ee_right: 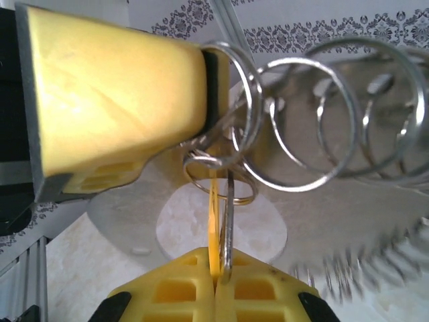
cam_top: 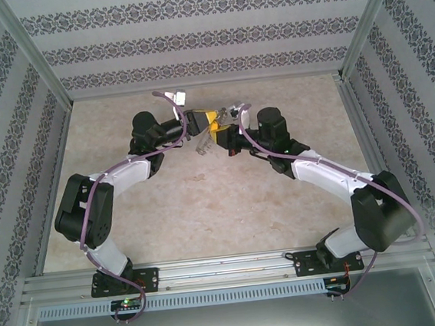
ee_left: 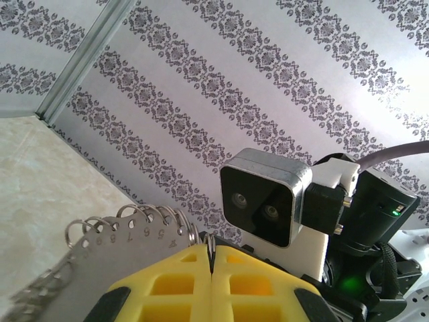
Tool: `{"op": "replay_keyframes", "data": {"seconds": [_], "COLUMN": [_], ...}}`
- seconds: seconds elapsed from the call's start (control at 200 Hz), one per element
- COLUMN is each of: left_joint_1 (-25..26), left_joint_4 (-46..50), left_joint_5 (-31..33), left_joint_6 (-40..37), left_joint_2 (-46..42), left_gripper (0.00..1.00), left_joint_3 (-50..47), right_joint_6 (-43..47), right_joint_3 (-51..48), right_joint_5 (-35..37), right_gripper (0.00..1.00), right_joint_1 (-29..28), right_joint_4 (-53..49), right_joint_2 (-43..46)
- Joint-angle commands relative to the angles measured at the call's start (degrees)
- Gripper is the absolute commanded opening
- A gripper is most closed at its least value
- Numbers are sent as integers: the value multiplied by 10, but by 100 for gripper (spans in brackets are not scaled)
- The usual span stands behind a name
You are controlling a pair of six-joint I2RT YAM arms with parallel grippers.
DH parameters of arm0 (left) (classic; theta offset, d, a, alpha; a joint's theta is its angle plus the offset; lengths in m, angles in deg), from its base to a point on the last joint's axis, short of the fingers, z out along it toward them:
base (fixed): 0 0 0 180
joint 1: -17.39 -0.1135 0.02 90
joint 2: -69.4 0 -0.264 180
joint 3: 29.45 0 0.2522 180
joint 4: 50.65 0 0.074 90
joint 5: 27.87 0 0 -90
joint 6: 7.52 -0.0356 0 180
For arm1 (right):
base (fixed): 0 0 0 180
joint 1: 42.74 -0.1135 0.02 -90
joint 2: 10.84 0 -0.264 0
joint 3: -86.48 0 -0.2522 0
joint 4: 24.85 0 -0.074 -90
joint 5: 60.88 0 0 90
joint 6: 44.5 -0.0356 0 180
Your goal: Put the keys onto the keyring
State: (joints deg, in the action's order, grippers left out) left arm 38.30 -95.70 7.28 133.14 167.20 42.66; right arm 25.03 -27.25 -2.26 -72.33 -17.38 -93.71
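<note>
The keyring [ee_left: 100,265] is a grey metal hoop with numbers and a fringe of wire loops on its rim. My left gripper [ee_left: 212,253] is shut on one of those loops, holding the hoop up above the table. In the right wrist view the keyring [ee_right: 348,221] hangs close ahead, with a left finger [ee_right: 114,100] at the upper left. My right gripper [ee_right: 219,270] is shut on the key [ee_right: 214,221], seen edge-on, orange-yellow beside thin metal. The key's top reaches a small wire loop [ee_right: 201,182]. In the top view, left gripper [cam_top: 201,121] and right gripper [cam_top: 220,137] meet at mid-table.
The right arm's wrist camera [ee_left: 267,201] sits close in front of my left fingers. Patterned walls [cam_top: 197,34] and aluminium rails [cam_top: 355,34] enclose the beige table [cam_top: 207,210]. Both arms' cables loop near the grippers.
</note>
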Motion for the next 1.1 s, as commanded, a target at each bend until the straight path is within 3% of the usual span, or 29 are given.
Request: {"op": "replay_keyframes", "data": {"seconds": [0.0,0.22,0.26,0.315,0.365,0.664,0.854,1.094], "left_joint_1": [12,12,12,11,12,12,12,12], "left_joint_4": [-60,-65,-66,-66,-68,-83,-91,-100], "left_joint_5": [0,6,6,6,7,34,85,135], "left_joint_6": [7,7,7,7,8,19,35,63], "left_joint_2": [-5,-3,-3,-2,-1,8,6,4], "left_gripper": [0,0,0,0,0,0,0,0], "left_joint_3": [-4,-8,-8,-7,-6,-8,-20,-33], "right_joint_6": [-3,-19,-21,-23,-23,-59,-129,-243], "right_joint_3": [17,-15,-21,-29,-37,-58,-32,0], "right_joint_5": [-25,-21,-23,-23,-26,-31,-11,-44], "right_gripper": [0,0,5,19,24,37,41,41], "right_joint_1": [-13,15,20,26,32,71,78,91], "right_joint_4": [6,6,5,0,-6,-7,26,129], "right_joint_2": [-10,21,30,44,59,145,129,64]}}
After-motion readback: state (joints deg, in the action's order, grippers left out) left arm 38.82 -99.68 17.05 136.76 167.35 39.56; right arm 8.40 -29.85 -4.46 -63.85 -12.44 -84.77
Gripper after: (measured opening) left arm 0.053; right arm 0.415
